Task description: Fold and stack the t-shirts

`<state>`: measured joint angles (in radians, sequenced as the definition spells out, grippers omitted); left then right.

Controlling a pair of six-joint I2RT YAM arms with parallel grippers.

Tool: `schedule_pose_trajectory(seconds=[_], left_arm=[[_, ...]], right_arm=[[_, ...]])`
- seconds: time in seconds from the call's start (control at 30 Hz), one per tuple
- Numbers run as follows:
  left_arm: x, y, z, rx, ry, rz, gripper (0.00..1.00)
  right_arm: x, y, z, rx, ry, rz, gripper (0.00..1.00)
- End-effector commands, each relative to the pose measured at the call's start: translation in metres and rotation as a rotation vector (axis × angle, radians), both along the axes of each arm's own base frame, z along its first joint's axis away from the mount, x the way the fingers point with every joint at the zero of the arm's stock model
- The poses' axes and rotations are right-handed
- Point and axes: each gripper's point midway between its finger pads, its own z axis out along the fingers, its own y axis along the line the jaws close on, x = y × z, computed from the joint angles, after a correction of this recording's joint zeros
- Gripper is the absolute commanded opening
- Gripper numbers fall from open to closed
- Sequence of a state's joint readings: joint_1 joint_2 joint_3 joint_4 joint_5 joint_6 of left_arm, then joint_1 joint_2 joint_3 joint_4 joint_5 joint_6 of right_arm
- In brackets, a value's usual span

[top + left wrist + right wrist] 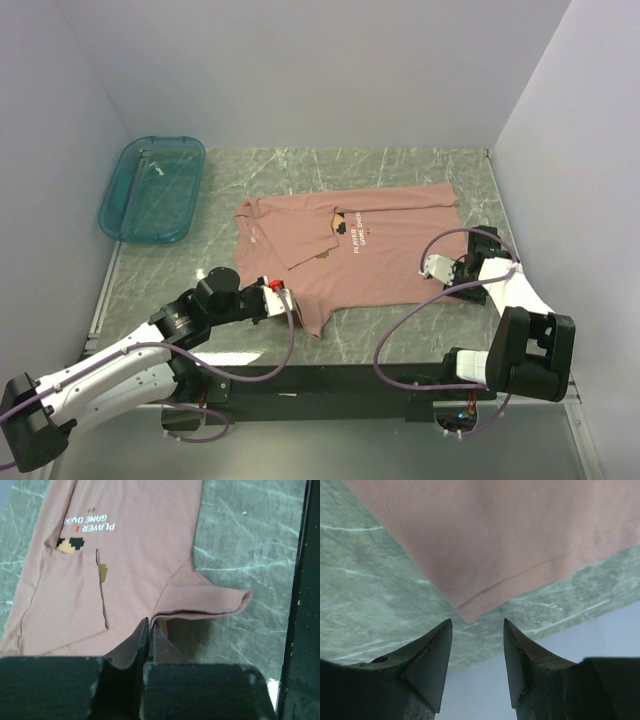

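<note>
T-shirt lies mid-surface, one flap folded, so folding looks barely begun. Left gripper pinches its 7 o'clock edge. Right gripper, half-open and empty, waits at its 4 o'clock corner.

Dusty-pink t-shirt — teal tray

T-shirt right of tray
</note>
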<state>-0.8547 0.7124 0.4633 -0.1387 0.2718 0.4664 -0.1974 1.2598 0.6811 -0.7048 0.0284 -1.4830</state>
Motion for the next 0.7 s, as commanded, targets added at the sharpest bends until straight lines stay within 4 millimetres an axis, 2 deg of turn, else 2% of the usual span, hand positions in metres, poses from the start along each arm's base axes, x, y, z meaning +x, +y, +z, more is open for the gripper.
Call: schedule_pose_trajectory(seconds=[0.0, 0.17, 0.37, 0.67], left_arm=[[0.006, -0.003, 0.005, -0.020, -0.021, 0.021, 0.01], [0.005, -0.002, 0.002, -0.013, -0.020, 0.016, 0.01], [0.001, -0.001, 0.012, -0.047, -0.035, 0.007, 0.01], [-0.004, -0.004, 0.016, -0.067, -0.037, -0.019, 0.01]], right_arm=[[0.005, -0.008, -0.011, -0.047, 0.003, 0.006, 0.52], [0.006, -0.011, -0.025, -0.057, 0.032, 0.001, 0.50], [0.004, -0.011, -0.036, -0.051, 0.069, -0.006, 0.48], [-0.007, -0.002, -0.040, -0.003, 0.103, -0.001, 0.34]])
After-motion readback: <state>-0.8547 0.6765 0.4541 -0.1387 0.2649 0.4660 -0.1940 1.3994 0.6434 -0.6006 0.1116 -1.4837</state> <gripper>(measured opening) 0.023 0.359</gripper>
